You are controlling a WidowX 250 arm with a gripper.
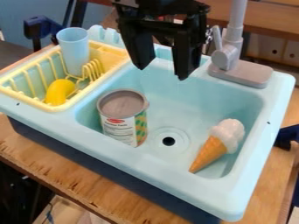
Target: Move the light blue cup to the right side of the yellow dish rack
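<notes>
The sink basin (204, 103) holds two things: one ice cream cone (218, 144), tilted, and one can (123, 118), upright left of the drain hole (168, 141). Beside it, the yellow rack (115, 52) holds two more — one curved yellow toy (59, 91) and one blue cup (74, 50). The single gripper (162, 73) hangs above the basin's far part, fingers wide apart — gripping nothing.

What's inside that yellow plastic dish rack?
The rack holds a tall, light blue plastic cup and a smooth, rounded yellow object. Whatever lies directly beneath those two is covered, so I can't tell.
</notes>
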